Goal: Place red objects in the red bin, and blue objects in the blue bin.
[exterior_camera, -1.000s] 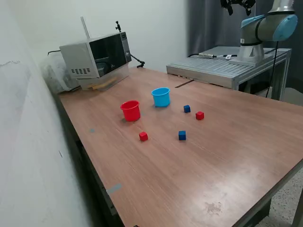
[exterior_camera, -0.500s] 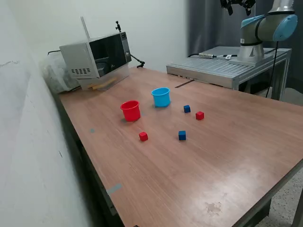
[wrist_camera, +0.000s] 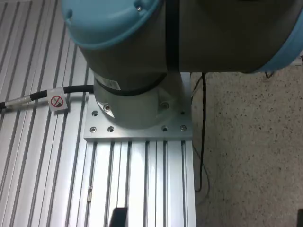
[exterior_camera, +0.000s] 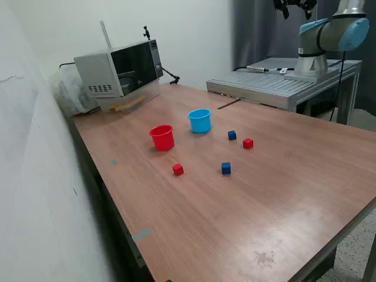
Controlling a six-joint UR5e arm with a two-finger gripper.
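Note:
On the wooden table (exterior_camera: 282, 194) stand the red bin (exterior_camera: 162, 137) and, beside it, the light blue bin (exterior_camera: 200, 120). Two red cubes lie loose: one (exterior_camera: 178, 169) in front of the red bin, one (exterior_camera: 248, 143) further to the exterior view's right. One blue cube (exterior_camera: 232, 135) lies near the blue bin, another (exterior_camera: 226, 168) nearer the front. My gripper (exterior_camera: 295, 6) hangs high above the arm's base, far from all of them. In the wrist view its dark fingertips (wrist_camera: 118, 217) show far apart with nothing between them; no cube or bin appears there.
A microwave (exterior_camera: 120, 70) sits at the table's far corner by the wall. The arm's base (exterior_camera: 320, 41) stands on a ribbed metal platform (exterior_camera: 276, 85) behind the table. The wrist view looks down on that base (wrist_camera: 137, 71), a cable (wrist_camera: 28, 99) and speckled floor (wrist_camera: 251, 156).

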